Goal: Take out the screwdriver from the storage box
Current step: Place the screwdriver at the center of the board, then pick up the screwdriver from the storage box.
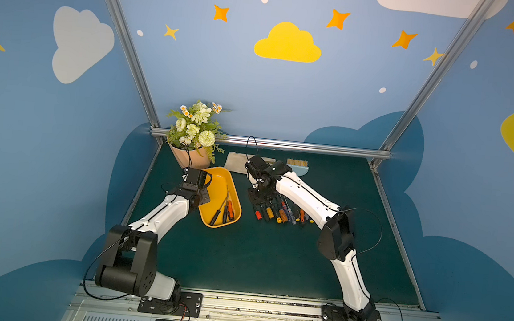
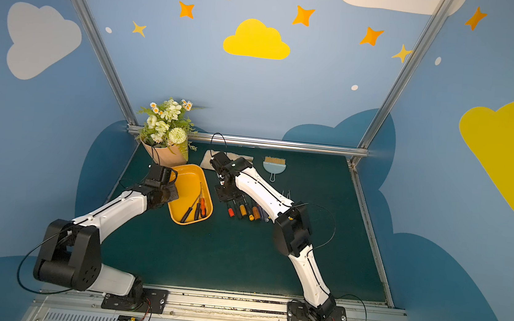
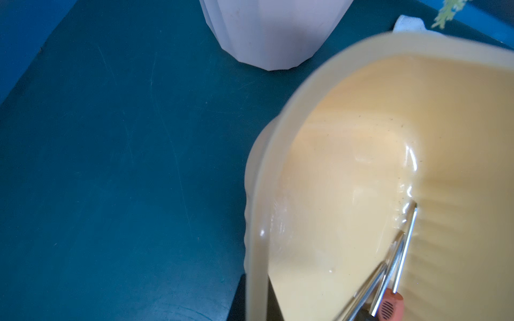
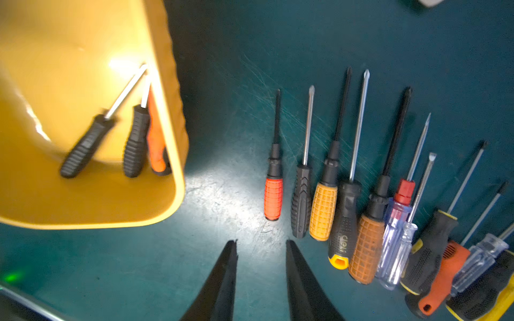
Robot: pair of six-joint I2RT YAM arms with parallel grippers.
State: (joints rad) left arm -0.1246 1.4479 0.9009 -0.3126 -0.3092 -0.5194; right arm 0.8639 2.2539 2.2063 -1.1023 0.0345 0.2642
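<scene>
The yellow-orange storage box (image 1: pixel 220 180) (image 2: pixel 188 177) lies on the green mat left of centre. Three screwdrivers rest at its near end: two black-handled ones (image 4: pixel 86 147) (image 4: pixel 136 141) and an orange one (image 4: pixel 155 144) against the wall, also seen in a top view (image 1: pixel 226 213). My left gripper (image 3: pixel 256 294) is shut on the box's left rim (image 3: pixel 306 83), one dark finger on each side of the wall. My right gripper (image 4: pixel 261 243) (image 1: pixel 260 197) hovers open over bare mat between the box and a row of screwdrivers, with nothing between its fingers.
Several screwdrivers (image 4: pixel 347 194) (image 1: pixel 279 213) lie side by side on the mat right of the box. A peach flower pot (image 1: pixel 190 158) stands just behind the box. A beige glove (image 1: pixel 236 161) and a blue brush (image 2: pixel 274 166) lie at the back.
</scene>
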